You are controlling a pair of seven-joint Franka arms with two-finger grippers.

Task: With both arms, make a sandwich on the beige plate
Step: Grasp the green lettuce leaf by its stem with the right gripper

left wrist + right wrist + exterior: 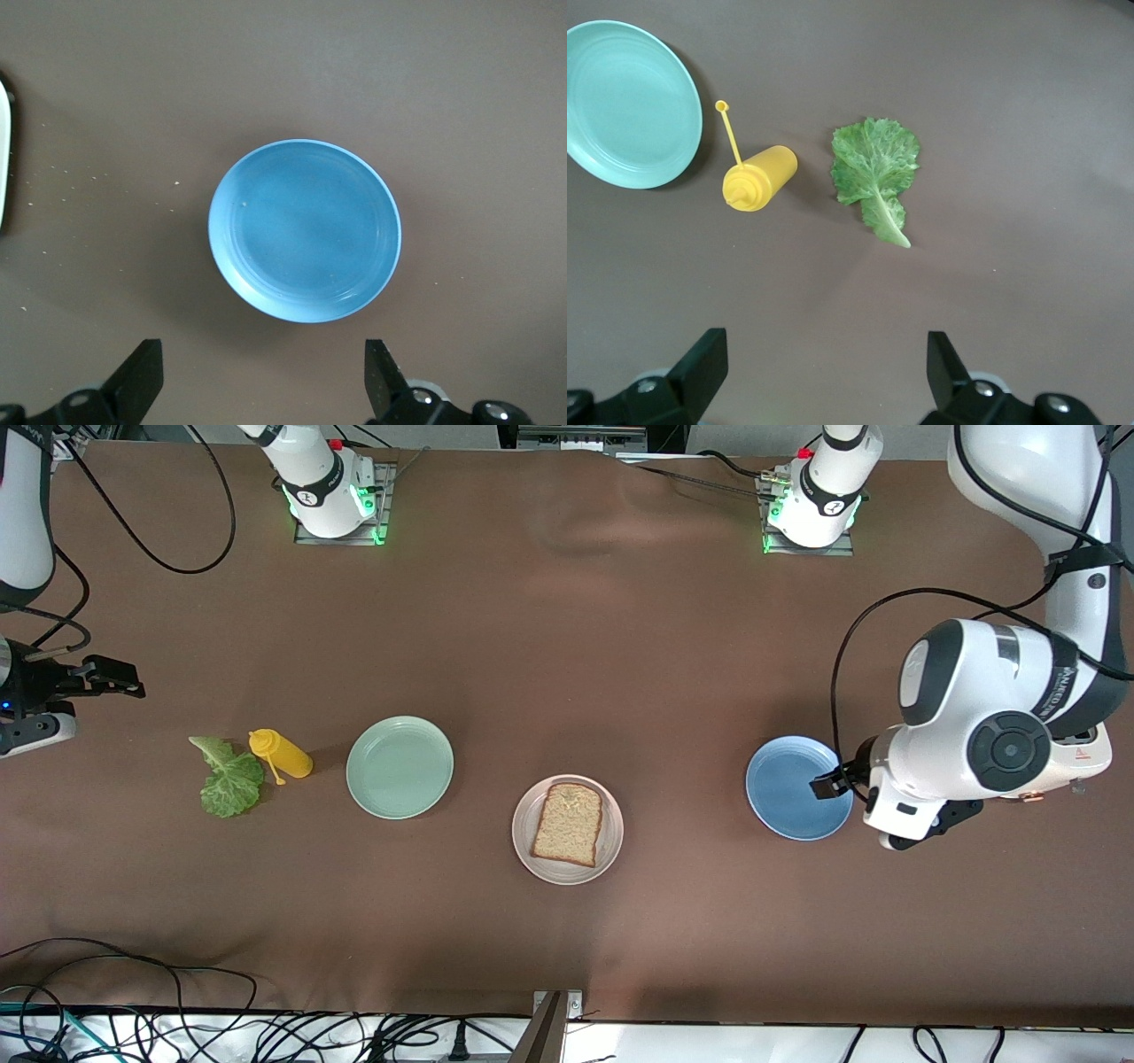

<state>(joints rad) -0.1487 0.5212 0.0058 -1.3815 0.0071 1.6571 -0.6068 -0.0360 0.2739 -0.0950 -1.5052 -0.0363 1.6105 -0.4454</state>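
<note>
You have one slice of toast [567, 825] lying on the beige plate [610, 850], at the middle of the surface [567, 646] and near the front camera. The blue plate [780, 779] sits toward the left arm's end, and your left gripper [264, 376] hangs over its edge with jaws wide. Toward the right arm's end lie the mint plate [400, 767], the yellow bottle [282, 754] and the lettuce leaf [230, 779], each apart. Your right gripper [826, 372] hovers over bare surface beside the leaf, jaws wide.

robotics lab | arm bases [332, 491] bolted to brown-clothed table [567, 646] | loose cables [133, 1019] at edge
</note>
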